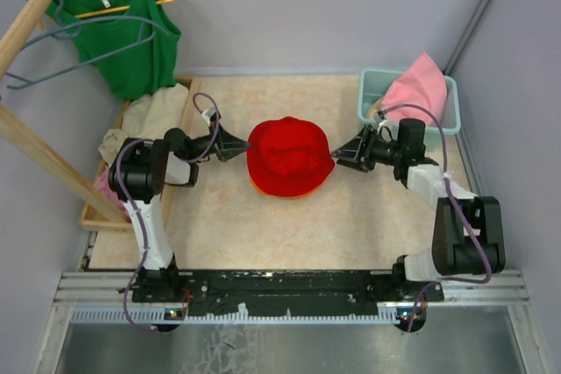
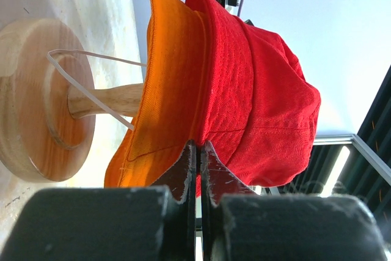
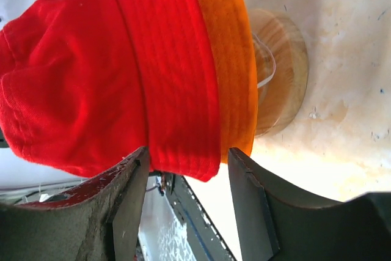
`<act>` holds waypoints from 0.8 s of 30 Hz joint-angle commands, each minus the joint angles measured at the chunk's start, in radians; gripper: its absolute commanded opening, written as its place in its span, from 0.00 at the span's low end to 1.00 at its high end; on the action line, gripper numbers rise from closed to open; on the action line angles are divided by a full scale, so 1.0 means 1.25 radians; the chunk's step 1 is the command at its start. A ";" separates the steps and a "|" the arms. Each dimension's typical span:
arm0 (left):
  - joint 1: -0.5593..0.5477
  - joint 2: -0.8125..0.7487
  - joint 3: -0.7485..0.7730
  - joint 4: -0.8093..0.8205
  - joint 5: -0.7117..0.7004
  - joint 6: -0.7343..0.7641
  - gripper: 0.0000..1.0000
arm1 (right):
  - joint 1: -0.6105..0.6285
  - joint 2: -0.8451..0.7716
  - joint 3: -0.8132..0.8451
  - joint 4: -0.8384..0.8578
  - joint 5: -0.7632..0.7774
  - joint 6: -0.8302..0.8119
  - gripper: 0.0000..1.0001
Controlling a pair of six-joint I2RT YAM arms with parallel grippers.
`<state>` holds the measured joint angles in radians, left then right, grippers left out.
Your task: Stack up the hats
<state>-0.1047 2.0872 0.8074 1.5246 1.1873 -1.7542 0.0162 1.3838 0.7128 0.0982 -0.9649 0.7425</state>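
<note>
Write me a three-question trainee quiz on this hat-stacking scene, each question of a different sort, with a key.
1. True or false: the red hat sits on top of the orange hat.
2. What carries both hats? A, a wooden stand; B, a glass jar; C, a pile of books.
3. Fill the gap: of the left gripper and the right gripper, the ____ one is shut.

Key: 1 true; 2 A; 3 left.
</note>
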 commanded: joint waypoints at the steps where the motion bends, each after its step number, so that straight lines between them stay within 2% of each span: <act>1: -0.004 0.010 0.014 0.174 -0.023 -0.003 0.00 | -0.006 0.046 0.002 0.148 -0.044 0.029 0.54; 9: -0.011 0.019 0.030 0.164 -0.028 -0.003 0.00 | 0.002 0.128 -0.013 0.360 -0.063 0.156 0.54; 19: -0.015 0.030 0.044 0.161 -0.028 -0.006 0.00 | 0.065 0.174 0.004 0.419 -0.057 0.198 0.49; 22: -0.016 0.033 0.042 0.169 -0.028 -0.010 0.00 | 0.072 0.186 -0.003 0.450 -0.056 0.217 0.43; 24: -0.016 0.035 0.039 0.181 -0.027 -0.015 0.00 | 0.072 0.189 -0.003 0.449 -0.055 0.218 0.34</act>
<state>-0.1177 2.1105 0.8402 1.5246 1.1702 -1.7569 0.0978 1.6150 0.6937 0.5663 -1.0183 0.9905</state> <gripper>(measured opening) 0.011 0.404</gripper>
